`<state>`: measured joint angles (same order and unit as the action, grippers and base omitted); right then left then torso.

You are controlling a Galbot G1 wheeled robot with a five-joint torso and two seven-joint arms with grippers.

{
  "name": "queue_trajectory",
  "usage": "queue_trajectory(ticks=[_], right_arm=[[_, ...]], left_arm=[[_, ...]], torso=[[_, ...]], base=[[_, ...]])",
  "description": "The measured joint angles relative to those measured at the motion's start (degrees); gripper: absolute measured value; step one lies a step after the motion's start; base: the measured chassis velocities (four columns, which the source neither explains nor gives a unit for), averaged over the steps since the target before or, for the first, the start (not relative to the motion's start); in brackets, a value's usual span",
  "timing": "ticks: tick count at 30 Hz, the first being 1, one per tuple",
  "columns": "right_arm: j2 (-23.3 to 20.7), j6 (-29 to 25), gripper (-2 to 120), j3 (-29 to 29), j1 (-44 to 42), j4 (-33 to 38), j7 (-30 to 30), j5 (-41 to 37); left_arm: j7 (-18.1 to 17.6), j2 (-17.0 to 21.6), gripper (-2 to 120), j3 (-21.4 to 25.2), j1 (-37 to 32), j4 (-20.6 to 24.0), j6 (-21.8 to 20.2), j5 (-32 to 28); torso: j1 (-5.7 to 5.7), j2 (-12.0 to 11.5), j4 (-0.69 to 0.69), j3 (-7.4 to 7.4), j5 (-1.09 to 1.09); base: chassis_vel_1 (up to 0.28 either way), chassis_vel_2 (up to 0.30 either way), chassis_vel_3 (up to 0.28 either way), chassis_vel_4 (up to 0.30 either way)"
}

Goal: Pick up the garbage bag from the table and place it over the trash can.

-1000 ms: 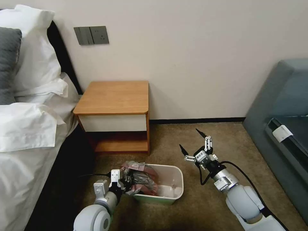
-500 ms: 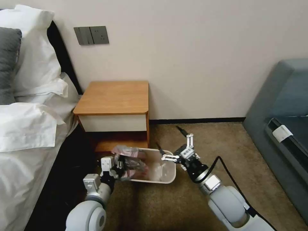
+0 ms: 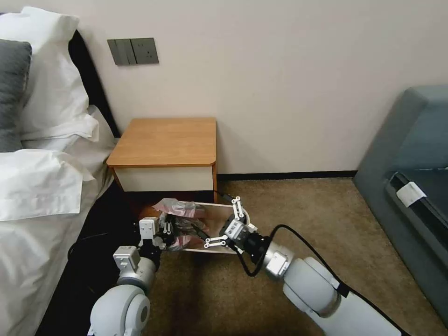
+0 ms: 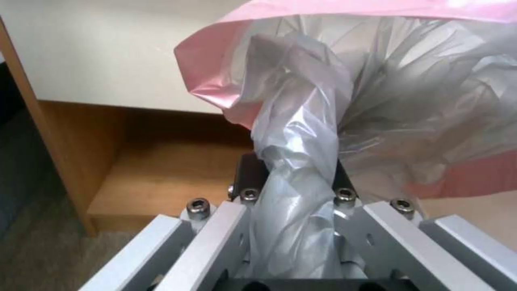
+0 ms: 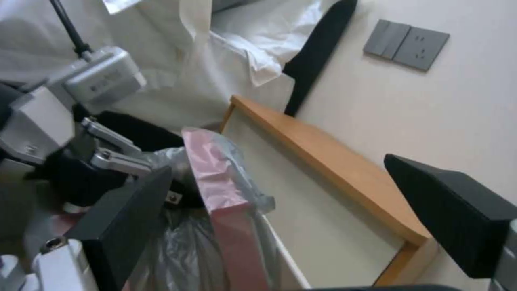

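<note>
My left gripper (image 3: 164, 232) is low over the carpet (image 3: 303, 210), directly in front of the table (image 3: 168, 140), at the left end of the trash can (image 3: 215, 215). Its jaws are pressed together on a twisted fold of the garbage bag (image 3: 179, 219); the left wrist view shows the grey film (image 4: 301, 169) bunched between the two pads, with the pink rim fanned out above them.

The bag is off the table top. It hangs crumpled over the left part of the can opening, partly inside, pink rim uppermost. Whether the rim is seated on the can's edge cannot be determined.

My right gripper (image 3: 221, 221) is at the can's right portion, just beside the bag. Its jaws are spread wide and hold nothing. In the right wrist view the two dark fingertips (image 5: 129, 218) stand well apart, with the pink rim (image 5: 226, 190) lying between them and the table's drawer front behind.

The trash can is lifted off the carpet in front of the table's open lower shelf (image 4: 161, 178).
</note>
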<state>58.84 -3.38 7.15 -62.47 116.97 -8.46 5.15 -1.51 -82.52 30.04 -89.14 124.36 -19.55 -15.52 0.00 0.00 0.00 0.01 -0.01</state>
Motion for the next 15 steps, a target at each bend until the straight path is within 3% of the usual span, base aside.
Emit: queue_trajectory(ticks=[11,15], right_arm=[[1.2,0.1,100,2.1,2.8,-3.7,-0.2,3.0],[2.5,-0.9,89,2.9,4.0,-6.1,-0.2,5.0]], left_arm=[[0.1,-0.6,8,-0.5,-0.9,0.4,0.4,0.8],[0.2,-0.7,8,-0.7,-1.0,0.4,0.5,0.8]], torso=[[0.0,0.0,0.0,0.0,0.0],[0.0,0.0,0.0,0.0,0.0]], base=[[0.0,0.0,0.0,0.0],[0.0,0.0,0.0,0.0]])
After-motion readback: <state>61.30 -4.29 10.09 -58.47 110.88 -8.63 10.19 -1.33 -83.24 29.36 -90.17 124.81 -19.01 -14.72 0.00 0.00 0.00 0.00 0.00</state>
